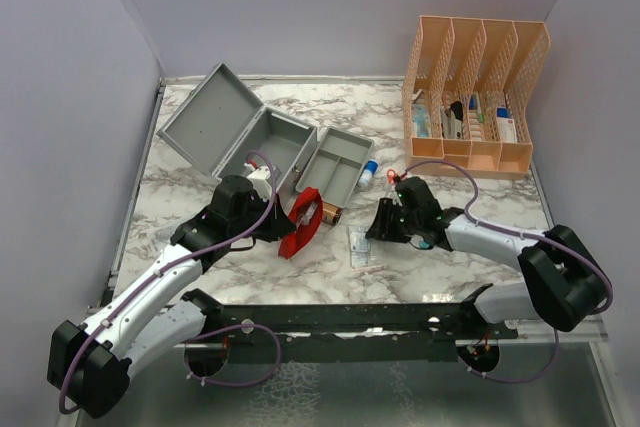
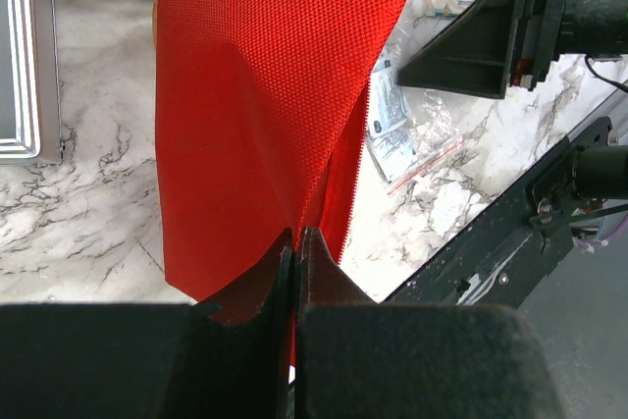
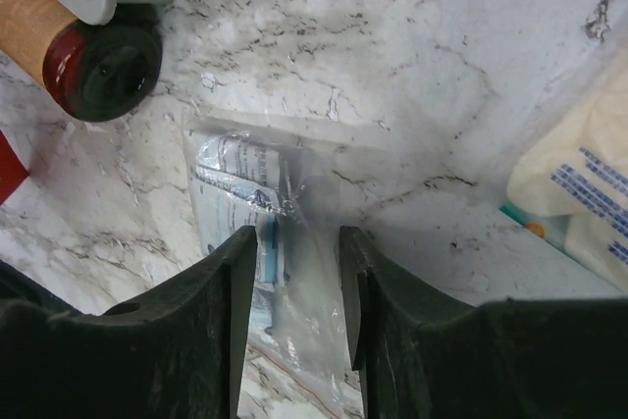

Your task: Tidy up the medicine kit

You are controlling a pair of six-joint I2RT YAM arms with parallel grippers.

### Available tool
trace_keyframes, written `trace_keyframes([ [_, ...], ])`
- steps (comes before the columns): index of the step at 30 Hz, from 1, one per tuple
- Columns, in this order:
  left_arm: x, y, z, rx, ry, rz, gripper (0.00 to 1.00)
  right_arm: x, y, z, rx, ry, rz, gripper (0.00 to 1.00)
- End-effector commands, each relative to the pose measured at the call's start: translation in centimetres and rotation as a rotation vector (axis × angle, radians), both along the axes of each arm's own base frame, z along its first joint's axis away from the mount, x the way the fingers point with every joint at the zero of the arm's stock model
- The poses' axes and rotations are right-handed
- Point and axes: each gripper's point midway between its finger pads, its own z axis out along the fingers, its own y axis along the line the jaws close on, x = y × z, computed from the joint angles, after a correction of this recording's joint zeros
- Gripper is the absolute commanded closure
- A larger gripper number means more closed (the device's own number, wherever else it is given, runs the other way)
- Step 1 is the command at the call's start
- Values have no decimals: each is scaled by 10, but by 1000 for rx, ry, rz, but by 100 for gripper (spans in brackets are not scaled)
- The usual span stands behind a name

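In the top view the medicine kit (image 1: 262, 142) stands open in the upper left of the marble tabletop (image 1: 470, 212), with its lid tilted back to the left. Its grey divided tray (image 1: 338, 165) lies just beside it on the right. The left fingers (image 2: 283, 272) are clamped together on one edge of a red fabric pouch (image 2: 265, 95), near the middle of the frame, just below the tray. The right fingers (image 3: 243, 282) are apart, one at each side of a clear plastic bag (image 3: 257, 198) with printed paper inside, which lies flat on the tabletop; I cannot tell if they touch it. A large copper-and-black battery lies at the upper left of the right wrist view. A peach slotted organizer (image 1: 475, 97) with small boxes stands in the upper right
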Motion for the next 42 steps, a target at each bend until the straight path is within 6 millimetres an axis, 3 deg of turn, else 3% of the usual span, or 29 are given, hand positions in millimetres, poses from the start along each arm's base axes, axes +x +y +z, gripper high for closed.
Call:
trace_keyframes([
  [1,2,-3,3,-13,-18,-5,100,-5,-13,-29,-54,21,-49,63],
  [9,1,-3,4,-9,-19,-10,100,3,2,-10,52,-73,-15,99],
  [15,1,-2,5,-13,-15,-2,100,-4,7,16,123,-86,-12,99],
  [29,7,-3,8,-3,22,31,100,-7,22,112,350,-131,-99,99],
  [42,7,-5,21,-10,68,53,100,-20,64,182,543,-189,34,99],
])
